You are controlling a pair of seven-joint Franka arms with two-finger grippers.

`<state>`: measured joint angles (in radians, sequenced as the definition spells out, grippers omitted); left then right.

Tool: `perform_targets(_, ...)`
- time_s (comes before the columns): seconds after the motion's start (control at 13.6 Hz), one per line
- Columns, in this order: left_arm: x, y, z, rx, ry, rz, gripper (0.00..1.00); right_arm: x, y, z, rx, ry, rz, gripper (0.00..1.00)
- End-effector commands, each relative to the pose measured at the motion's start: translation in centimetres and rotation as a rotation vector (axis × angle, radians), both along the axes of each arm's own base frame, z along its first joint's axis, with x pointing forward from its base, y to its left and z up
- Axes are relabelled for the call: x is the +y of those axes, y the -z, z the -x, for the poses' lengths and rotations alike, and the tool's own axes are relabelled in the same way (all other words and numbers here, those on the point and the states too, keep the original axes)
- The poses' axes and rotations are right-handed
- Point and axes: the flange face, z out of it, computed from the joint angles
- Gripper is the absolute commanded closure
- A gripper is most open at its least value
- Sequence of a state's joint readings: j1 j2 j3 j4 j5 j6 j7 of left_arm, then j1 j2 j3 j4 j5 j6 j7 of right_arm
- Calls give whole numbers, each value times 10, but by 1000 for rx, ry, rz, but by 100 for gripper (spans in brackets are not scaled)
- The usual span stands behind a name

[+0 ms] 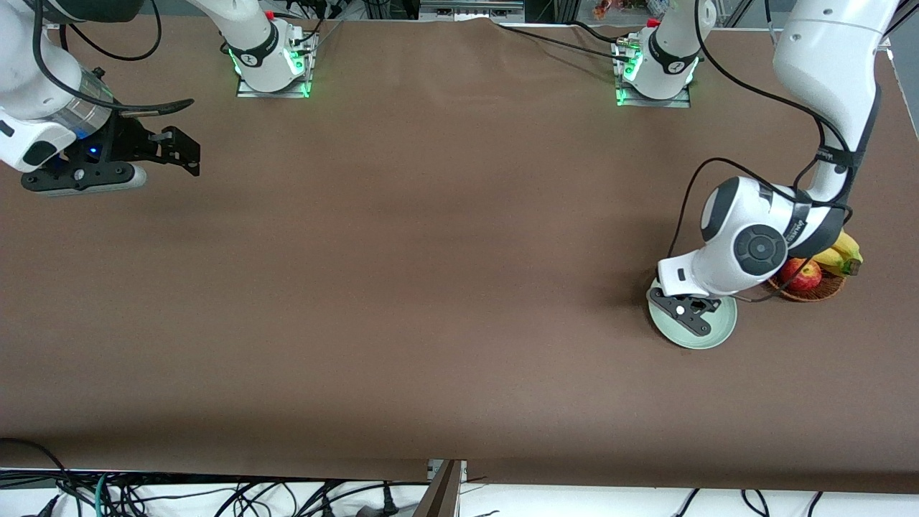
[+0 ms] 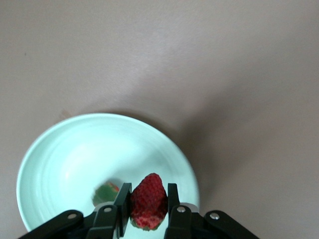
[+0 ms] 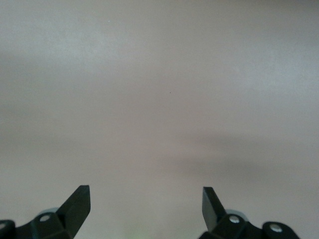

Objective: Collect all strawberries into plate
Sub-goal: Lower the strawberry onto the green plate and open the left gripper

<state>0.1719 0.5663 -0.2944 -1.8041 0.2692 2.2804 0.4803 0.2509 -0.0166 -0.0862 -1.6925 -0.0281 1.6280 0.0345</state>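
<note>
The left pincer (image 2: 148,209) hangs over the plate (image 2: 65,154), its two fingers (image 2: 122,199) clamped on a strawberry (image 2: 148,201) that sits between them with its pointed end showing. A second strawberry (image 2: 106,193) lies in the plate just beside the held one; its green cap shows and most of it is hidden by the pincer's finger. No other berry can be made out in any view.

In the front view the plate (image 1: 721,332) rests on the brown bench (image 1: 431,287) toward the left arm's end, closer to the edge nearest the front camera than to the edge where the arm bases stand. The left pincer (image 1: 688,310) and its wrist cover much of the plate there. Just beside the plate, still closer to the left arm's end of the bench, sits a wicker basket (image 1: 815,291) holding an apple (image 1: 803,274) and bananas (image 1: 841,253).

The right pincer (image 1: 172,147) waits over bare bench near the corner at the right arm's end, by the edge with the bases. Its fingers (image 3: 77,201) stand wide apart and hold nothing.
</note>
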Motion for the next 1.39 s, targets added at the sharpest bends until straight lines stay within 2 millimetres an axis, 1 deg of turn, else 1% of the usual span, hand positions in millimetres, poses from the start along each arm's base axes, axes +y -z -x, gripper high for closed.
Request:
perform_targets(0.0, 23, 26, -5, -21, 126, 30, 99, -2, -10, -4, -21, -10, 13, 1)
perform_targets(0.07, 21, 29, -5, -16, 129, 33, 80, -4, -12, -5, -25, -11, 13, 0)
perform_targets(0.15, 16, 28, -4, -15, 126, 34, 1, -2, -4, -11, -15, -12, 24, 1)
perform_targets(0.22, 14, 24, -5, -18, 125, 37, 0, -2, -17, -14, -46, -8, 42, 0)
perform_targets(0.29, 13, 20, -5, -20, 125, 39, 0, -5, -26, -16, -68, 3, 53, 0)
perform_targets(0.37, 14, 15, -6, -26, 125, 37, 0, -6, -20, -22, -58, 3, 50, 0)
perform_targets(0.44, 15, 3, -7, -42, 122, 33, 0, -5, -17, -24, -51, 8, 50, 0)
perform_targets(0.59, 13, -33, -7, -29, 119, 5, 0, 0, -14, -25, -51, 34, 47, 0)
perform_targets(0.66, 1, -58, -8, -33, 122, 5, 0, 0, -18, -26, -60, 78, 37, 0)
perform_targets(0.73, -8, -84, -10, -26, 81, 21, 0, 4, -22, -26, -68, 92, 32, 0)
perform_targets(0.81, -16, -114, -11, -6, 14, 32, 0, 9, -24, -25, -73, 92, 30, 0)
perform_targets(0.88, -24, -144, -15, 16, -42, 34, 0, 9, -25, -25, -75, 98, 29, 0)
perform_targets(1.03, -36, -191, -16, 63, -160, 17, 0, 8, -25, -25, -73, 95, 31, 1)
perform_targets(1.1, -42, -211, -13, 80, -238, 5, 0, 9, -24, -25, -72, 95, 31, 0)
perform_targets(1.25, -61, -253, 0, 119, -393, -34, 0, 8, -22, -27, -72, 101, 30, 0)
perform_targets(1.32, -58, -271, 5, 119, -459, -45, 0, 10, -18, -29, -72, 99, 31, 0)
